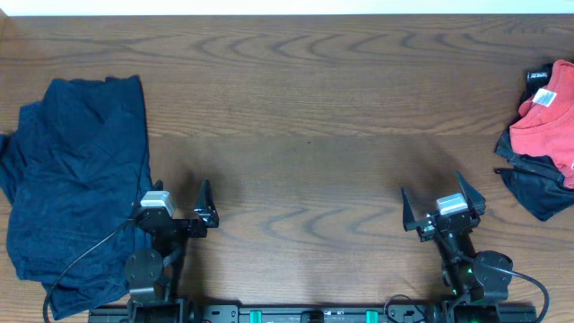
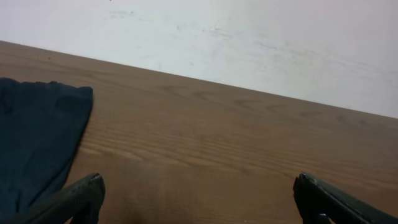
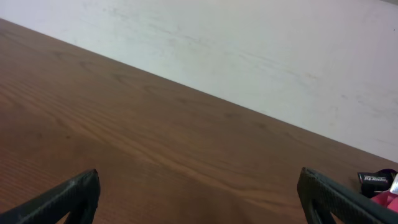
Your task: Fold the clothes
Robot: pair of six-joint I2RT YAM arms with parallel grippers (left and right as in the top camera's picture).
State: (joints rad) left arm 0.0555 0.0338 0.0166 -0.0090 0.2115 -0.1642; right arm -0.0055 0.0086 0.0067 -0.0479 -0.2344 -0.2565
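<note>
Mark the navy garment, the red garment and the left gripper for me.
navy garment [image 1: 76,179], overhead view, middle of the cloth.
red garment [image 1: 552,130], overhead view, middle of the cloth.
left gripper [image 2: 198,183], left wrist view, midway between its open fingertips.

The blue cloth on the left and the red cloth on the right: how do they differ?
The blue cloth is dark navy; the red cloth is bright red. The blue cloth lies loosely folded on the table; the red cloth sits bunched on a dark garment. The red cloth shows a white label; the blue cloth shows none. Both are soft, wrinkled clothes.
</note>
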